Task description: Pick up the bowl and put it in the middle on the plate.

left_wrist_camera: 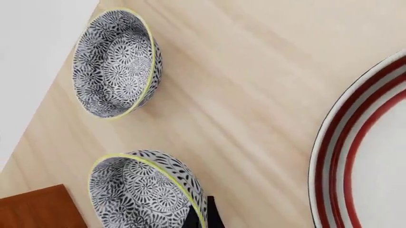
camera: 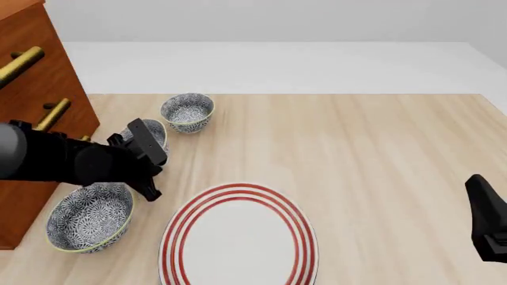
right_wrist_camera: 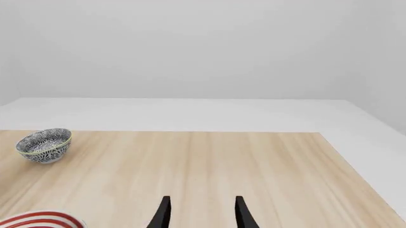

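Your left gripper grips the rim of the bowl, which sits upright, mouth up, beside the cabinet and beyond the plate. Your front and left wrist views show that grip; your right gripper hangs open.

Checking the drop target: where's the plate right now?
Front view: the plate lies flat at the near edge of the table, left of centre, just right of the nearest bowl and below the left gripper.

No readable text, labels, brands, numbers or signs appear in any view
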